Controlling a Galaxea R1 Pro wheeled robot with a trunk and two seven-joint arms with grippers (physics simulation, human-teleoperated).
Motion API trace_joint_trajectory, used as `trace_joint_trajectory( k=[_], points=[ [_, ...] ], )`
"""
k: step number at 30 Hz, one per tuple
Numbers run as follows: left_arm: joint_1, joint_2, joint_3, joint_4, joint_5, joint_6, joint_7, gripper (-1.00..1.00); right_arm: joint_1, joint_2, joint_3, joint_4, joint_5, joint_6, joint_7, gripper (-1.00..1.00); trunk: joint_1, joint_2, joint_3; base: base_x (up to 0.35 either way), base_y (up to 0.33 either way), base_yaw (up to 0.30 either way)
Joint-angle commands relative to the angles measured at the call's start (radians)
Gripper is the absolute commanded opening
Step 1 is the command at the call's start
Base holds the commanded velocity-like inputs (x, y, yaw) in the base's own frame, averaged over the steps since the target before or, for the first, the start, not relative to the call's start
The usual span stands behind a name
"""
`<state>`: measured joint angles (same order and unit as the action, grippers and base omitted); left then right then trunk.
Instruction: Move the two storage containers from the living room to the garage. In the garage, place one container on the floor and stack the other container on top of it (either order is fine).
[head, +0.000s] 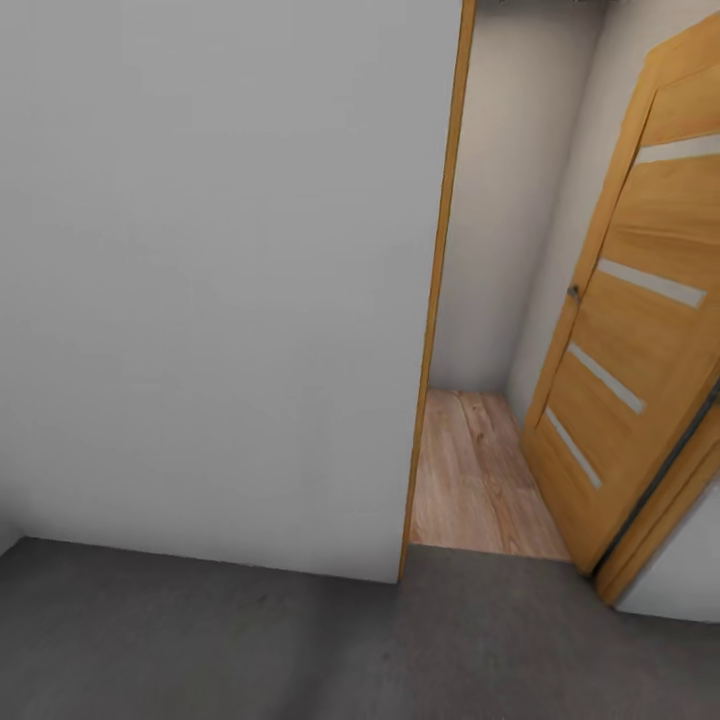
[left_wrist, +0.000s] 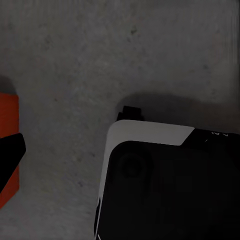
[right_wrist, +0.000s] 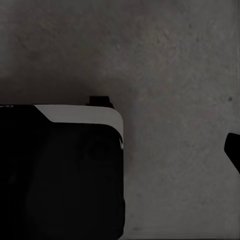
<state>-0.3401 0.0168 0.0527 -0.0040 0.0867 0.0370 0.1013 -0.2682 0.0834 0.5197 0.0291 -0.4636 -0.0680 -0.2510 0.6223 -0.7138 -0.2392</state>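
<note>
- A plain grey-white wall (head: 220, 280) was recorded across most of the head view, met below by the dark grey concrete floor (head: 300, 650) of the garage.
- An opening beside the wall's wooden edge was noted, with a strip of light wood plank floor (head: 480, 480) beyond it and an open wooden door (head: 640, 340) with pale inset strips swung to the right.
- In both wrist views the robot's base (left_wrist: 170, 185), black with a white rim, was seen standing on the mottled concrete.
- One storage container (left_wrist: 8, 150) was logged in the left wrist view as an orange-red slab at the frame edge, resting on or just over the concrete; so little of it was shown that its long axis could not be judged.
- A dark finger tip (left_wrist: 10, 155) of the left gripper was seen overlapping that container; whether the left fingers were clenched on it or released could not be told.
- A dark tip (right_wrist: 233, 150) of the right gripper was recorded at the frame edge over bare concrete; the state of the right fingers could not be told.
- The left arm was judged the nearer to the container.
</note>
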Motion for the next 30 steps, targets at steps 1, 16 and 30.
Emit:
trace_joint_trajectory(
  k=[1, 16, 30],
  points=[
    [0.000, 0.000, 0.004, -0.001, 0.008, 0.003, 0.001, 1.00, -0.001, 0.001, 0.008, 0.003, -0.010, -0.006, -0.001, 1.00, 0.000, -0.001, -0.001, 0.000, 0.000, -0.275],
    [0.000, 0.000, 0.004, -0.001, 0.008, 0.003, 0.001, 1.00, -0.001, 0.001, 0.008, 0.003, -0.010, -0.006, -0.001, 1.00, 0.000, -0.001, -0.001, 0.000, 0.000, -0.275],
    [0.000, 0.000, 0.004, -0.001, 0.008, 0.003, 0.001, 1.00, -0.001, 0.001, 0.008, 0.003, -0.012, -0.006, -0.001, 1.00, 0.000, -0.001, -0.001, 0.000, 0.000, -0.275]
  ],
)
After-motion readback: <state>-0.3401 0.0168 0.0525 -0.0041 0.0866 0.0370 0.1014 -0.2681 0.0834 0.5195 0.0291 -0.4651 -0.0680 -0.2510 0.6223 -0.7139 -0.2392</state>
